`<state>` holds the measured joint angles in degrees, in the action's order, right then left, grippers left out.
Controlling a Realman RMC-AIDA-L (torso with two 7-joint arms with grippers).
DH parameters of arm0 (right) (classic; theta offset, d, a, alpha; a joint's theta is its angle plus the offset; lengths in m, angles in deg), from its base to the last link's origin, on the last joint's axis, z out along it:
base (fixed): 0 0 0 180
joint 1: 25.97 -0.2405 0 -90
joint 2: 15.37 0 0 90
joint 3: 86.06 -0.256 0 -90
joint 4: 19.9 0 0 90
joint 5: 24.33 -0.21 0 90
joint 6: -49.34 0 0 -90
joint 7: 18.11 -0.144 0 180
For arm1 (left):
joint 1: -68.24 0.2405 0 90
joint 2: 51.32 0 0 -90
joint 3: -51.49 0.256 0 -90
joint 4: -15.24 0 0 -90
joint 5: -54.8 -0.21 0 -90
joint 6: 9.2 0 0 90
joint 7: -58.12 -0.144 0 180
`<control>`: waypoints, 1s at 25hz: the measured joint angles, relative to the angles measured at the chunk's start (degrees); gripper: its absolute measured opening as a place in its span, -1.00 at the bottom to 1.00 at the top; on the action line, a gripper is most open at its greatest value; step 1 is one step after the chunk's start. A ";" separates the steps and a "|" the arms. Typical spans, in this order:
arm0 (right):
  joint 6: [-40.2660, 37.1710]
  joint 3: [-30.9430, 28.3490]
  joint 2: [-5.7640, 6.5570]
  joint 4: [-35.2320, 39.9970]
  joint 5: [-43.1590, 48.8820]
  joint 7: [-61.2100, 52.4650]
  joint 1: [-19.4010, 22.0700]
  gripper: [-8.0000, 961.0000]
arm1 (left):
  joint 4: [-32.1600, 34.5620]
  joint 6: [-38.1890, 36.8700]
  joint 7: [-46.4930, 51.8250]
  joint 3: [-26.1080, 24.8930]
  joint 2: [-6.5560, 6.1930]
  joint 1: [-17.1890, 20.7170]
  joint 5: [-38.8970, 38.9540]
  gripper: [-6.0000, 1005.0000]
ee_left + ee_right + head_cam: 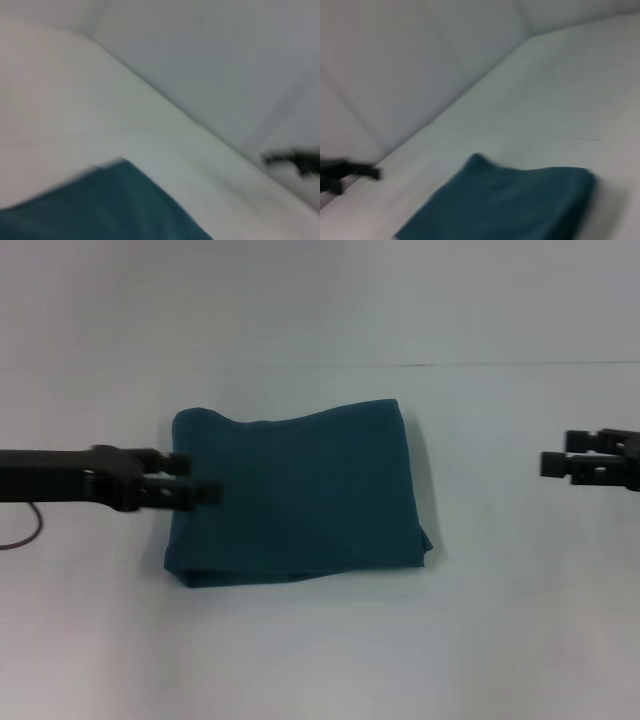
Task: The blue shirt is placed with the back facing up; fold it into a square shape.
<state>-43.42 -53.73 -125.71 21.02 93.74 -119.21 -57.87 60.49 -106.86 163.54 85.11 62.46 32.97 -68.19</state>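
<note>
Blue shirt (300,495) is lying folded near-square at desk (320,660) centre, long axis across | left gripper (197,490) is being held over its left edge, jaws fully open, nothing gripped | right gripper (557,464) is parked well apart, jaws fully open | plain white desk, pale wall behind.

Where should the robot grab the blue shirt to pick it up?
Probably at the left edge of the blue shirt, coming in from the left, low and level. It lies folded flat on the table, so only its layered edges offer something to pinch, and the left gripper is already at that edge. The right gripper is far off.
</note>
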 joint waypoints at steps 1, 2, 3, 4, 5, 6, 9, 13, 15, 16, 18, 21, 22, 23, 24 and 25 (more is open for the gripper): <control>-0.52 0.97 -0.19 0.09 0.28 0.20 -0.69 0.97 | -0.41 -0.79 -0.04 1.15 -0.34 -1.49 -0.85 0.87; -1.00 2.09 -0.37 0.21 0.53 0.26 -1.47 0.96 | -0.81 -1.63 -0.03 3.11 -0.64 -3.31 -1.88 0.87; -0.99 3.47 -0.57 0.32 0.74 0.22 -2.09 0.96 | -1.00 -2.00 0.04 4.71 -0.72 -4.60 -2.53 0.87; -0.63 4.77 -0.89 0.49 0.86 0.14 -2.69 0.96 | -0.99 -1.93 0.25 6.31 -0.72 -5.51 -3.00 0.87; 0.22 5.54 -1.22 0.61 0.86 0.08 -3.16 0.96 | -0.93 -1.65 0.47 7.70 -0.68 -6.28 -3.52 0.86; 1.58 5.91 -1.75 0.66 0.84 0.18 -3.74 0.96 | -0.83 -1.30 0.64 8.73 -0.61 -6.81 -3.97 0.86; 5.74 7.12 -3.65 0.40 0.84 1.29 -5.49 0.96 | -0.56 0.43 0.52 8.80 -0.52 -7.09 -4.30 0.86; 9.74 10.11 -6.57 0.42 1.47 2.31 -6.39 0.96 | -0.48 2.59 -0.44 8.32 -0.55 -5.80 -4.08 0.86; 11.42 10.98 -7.51 0.67 1.61 2.80 -6.09 0.96 | -0.46 3.09 -1.54 7.89 -0.30 -5.13 -3.95 0.86; 11.80 11.13 -7.68 0.65 1.60 3.06 -5.93 0.96 | -0.44 3.47 -2.58 7.43 0.15 -4.62 -3.61 0.86; 12.08 10.99 -7.82 0.37 1.51 3.33 -5.74 0.96 | -0.44 3.62 -2.89 7.24 0.39 -4.45 -3.43 0.86; 11.85 10.68 -7.72 0.17 1.21 3.40 -5.65 0.96 | -0.39 3.71 -3.28 7.03 0.94 -4.30 -3.20 0.86; 11.84 10.68 -7.72 0.17 1.19 3.40 -5.62 0.96 | -0.37 3.68 -3.31 6.98 1.03 -4.31 -3.09 0.86; 11.84 10.68 -7.72 0.17 1.19 3.39 -5.60 0.96 | -0.37 3.48 -3.31 6.98 1.03 -4.33 -3.03 0.86; 11.93 10.66 -7.70 0.17 1.17 3.36 -5.60 0.96 | -0.36 3.30 -3.31 6.98 1.02 -4.37 -3.00 0.86; 12.04 10.57 -7.67 0.14 1.16 3.10 -5.65 0.96 | -0.35 2.88 -3.32 7.01 0.98 -4.44 -2.99 0.86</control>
<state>-31.39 -43.15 -133.38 21.17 94.90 -116.11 -63.52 60.14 -103.98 160.22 92.12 63.44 28.52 -71.18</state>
